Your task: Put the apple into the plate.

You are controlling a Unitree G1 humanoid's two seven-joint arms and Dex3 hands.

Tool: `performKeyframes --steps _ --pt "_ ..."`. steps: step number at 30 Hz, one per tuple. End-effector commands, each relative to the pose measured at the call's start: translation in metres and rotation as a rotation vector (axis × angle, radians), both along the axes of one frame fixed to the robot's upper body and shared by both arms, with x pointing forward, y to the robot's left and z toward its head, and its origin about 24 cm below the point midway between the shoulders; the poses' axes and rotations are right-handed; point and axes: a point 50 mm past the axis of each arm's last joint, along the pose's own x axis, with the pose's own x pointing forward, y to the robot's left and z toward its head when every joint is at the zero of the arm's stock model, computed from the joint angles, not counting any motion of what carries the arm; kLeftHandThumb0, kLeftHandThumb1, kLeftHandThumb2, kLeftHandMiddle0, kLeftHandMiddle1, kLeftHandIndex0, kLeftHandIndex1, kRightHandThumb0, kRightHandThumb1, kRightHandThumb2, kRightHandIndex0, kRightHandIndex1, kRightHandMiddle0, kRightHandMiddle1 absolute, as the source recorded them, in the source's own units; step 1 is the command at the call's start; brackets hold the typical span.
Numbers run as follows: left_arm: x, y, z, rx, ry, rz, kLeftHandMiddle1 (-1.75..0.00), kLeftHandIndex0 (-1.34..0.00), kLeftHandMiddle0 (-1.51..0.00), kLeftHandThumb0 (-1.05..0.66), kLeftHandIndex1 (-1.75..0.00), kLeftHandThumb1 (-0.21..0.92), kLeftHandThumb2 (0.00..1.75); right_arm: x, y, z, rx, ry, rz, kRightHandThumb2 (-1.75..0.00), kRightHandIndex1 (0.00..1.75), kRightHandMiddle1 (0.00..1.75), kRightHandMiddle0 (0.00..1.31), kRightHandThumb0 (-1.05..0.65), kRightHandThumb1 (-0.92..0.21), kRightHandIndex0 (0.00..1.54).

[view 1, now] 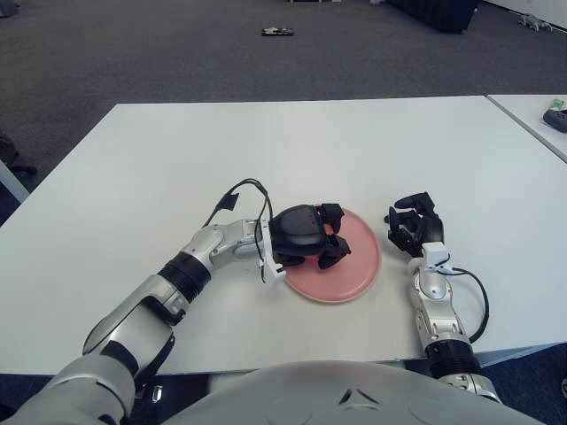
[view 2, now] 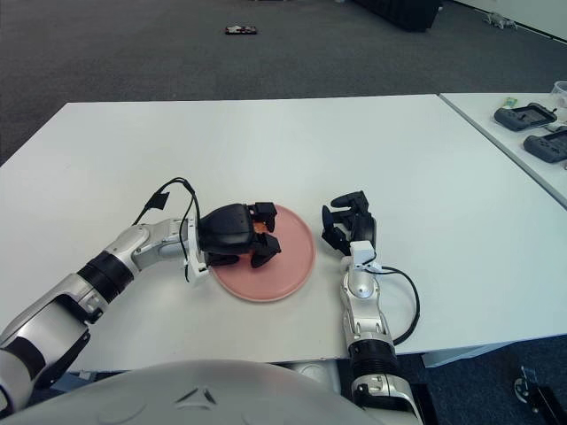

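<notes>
Left eye view shows the left hand (view 1: 312, 241) over the left part of the pink plate (view 1: 359, 273), its black fingers (view 1: 334, 251) curled around the apple (view 1: 327, 229) — only a sliver of orange-red shows between them. The right hand (view 1: 413, 227) sits just right of the plate on the white table (view 1: 354, 150), fingers loosely curled, holding nothing.

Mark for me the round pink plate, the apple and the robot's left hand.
round pink plate (view 1: 359, 266): left eye view, bare right part of its surface.
apple (view 1: 328, 229): left eye view, orange sliver visible between the fingers.
left hand (view 1: 301, 232): left eye view, black back of hand.
</notes>
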Motion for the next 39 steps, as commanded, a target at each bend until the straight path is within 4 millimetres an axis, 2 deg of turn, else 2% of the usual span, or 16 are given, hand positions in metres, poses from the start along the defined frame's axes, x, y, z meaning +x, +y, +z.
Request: performKeyframes --steps 1,6,10,11,12,13,15,16,17,19,20,22,25,30,35,39 --pt "-0.008 0.005 -0.020 0.074 0.033 -0.001 -1.75 -0.69 -0.92 0.00 -1.69 -0.07 1.74 -0.005 -0.001 -0.007 -0.010 0.045 0.001 -0.75 1.22 1.75 0.29 -0.37 -0.76 0.65" --pt "-0.008 0.005 -0.021 0.048 0.056 0.008 -1.75 -0.68 -0.91 0.00 -1.71 -0.07 1.75 -0.005 -0.001 -0.007 -0.009 0.053 0.000 -0.74 1.22 1.75 0.28 -0.37 -0.77 0.65" --pt "-0.008 0.005 -0.022 0.037 0.114 0.030 -1.75 -0.63 -0.85 0.00 -1.69 0.01 1.65 -0.004 -0.001 -0.007 -0.005 0.052 -0.001 -0.74 1.23 1.75 0.28 -0.37 -0.77 0.65" --pt "-0.008 0.006 -0.021 0.035 0.133 0.036 -1.75 -0.55 -0.76 -0.01 -1.70 0.12 1.53 -0.004 -0.001 -0.007 -0.004 0.052 -0.001 -0.74 1.24 1.75 0.28 -0.37 -0.77 0.65" --pt "-0.006 0.007 -0.021 0.047 0.161 0.043 -1.75 -0.45 -0.63 -0.01 -1.70 0.28 1.35 -0.004 -0.001 -0.007 -0.002 0.050 0.000 -0.74 1.24 1.75 0.28 -0.37 -0.77 0.65" --pt "-0.004 0.008 -0.020 0.057 0.180 0.047 -1.61 -0.35 -0.40 -0.13 -1.72 0.51 1.05 -0.004 -0.001 -0.007 0.000 0.049 0.000 -0.74 1.25 1.75 0.28 -0.37 -0.77 0.65" --pt "-0.002 0.008 -0.018 0.074 0.201 0.045 -1.50 -0.27 -0.21 -0.24 -1.73 0.71 0.79 -0.004 -0.001 -0.007 0.002 0.047 0.000 -0.74 1.25 1.75 0.28 -0.37 -0.77 0.65" --pt "-0.001 0.009 -0.017 0.085 0.206 0.031 -1.38 -0.22 -0.17 -0.30 -1.61 0.74 0.76 -0.004 0.000 -0.007 0.002 0.047 -0.001 -0.74 1.25 1.75 0.28 -0.37 -0.77 0.64" --pt "-0.001 0.009 -0.017 0.094 0.211 0.021 -1.13 -0.14 -0.11 -0.42 -1.33 0.75 0.78 -0.004 0.000 -0.007 0.003 0.047 -0.002 -0.73 1.26 1.75 0.28 -0.37 -0.77 0.64" --pt "-0.001 0.009 -0.016 0.103 0.216 0.007 -0.73 -0.06 -0.04 -0.58 -0.83 0.83 0.71 -0.004 0.000 -0.007 0.003 0.050 -0.003 -0.73 1.26 1.75 0.28 -0.37 -0.77 0.64" --pt "-0.001 0.009 -0.015 0.101 0.215 0.007 -0.67 -0.04 -0.03 -0.61 -0.75 0.85 0.68 -0.003 0.000 -0.007 0.000 0.058 -0.004 -0.73 1.26 1.75 0.28 -0.37 -0.77 0.64" --pt "0.000 0.009 -0.014 0.093 0.221 0.016 -0.36 -0.02 -0.01 -0.73 -0.46 0.89 0.65 -0.003 -0.001 -0.009 -0.006 0.075 -0.007 -0.73 1.25 1.75 0.28 -0.37 -0.78 0.63" --pt "0.000 0.010 -0.014 0.073 0.241 0.042 -0.12 -0.01 0.00 -0.83 -0.27 0.91 0.63 -0.003 -0.002 -0.009 -0.012 0.089 -0.015 -0.73 1.26 1.75 0.28 -0.37 -0.78 0.62" --pt "-0.003 0.014 -0.020 0.053 0.286 0.085 -0.02 0.00 0.00 -0.92 -0.14 0.92 0.65 -0.003 -0.002 -0.009 -0.009 0.092 -0.021 -0.73 1.26 1.75 0.28 -0.37 -0.77 0.62" --pt "-0.002 0.015 -0.022 0.066 0.321 0.090 0.00 0.00 0.00 -1.02 -0.08 0.92 0.81 -0.004 -0.001 -0.008 0.000 0.070 -0.021 -0.73 1.27 1.75 0.28 -0.37 -0.77 0.62" --pt "-0.001 0.016 -0.023 0.075 0.327 0.081 0.00 0.00 0.00 -1.04 -0.05 0.92 0.88 -0.004 -0.001 -0.007 0.002 0.062 -0.020 -0.74 1.27 1.75 0.29 -0.37 -0.76 0.62"
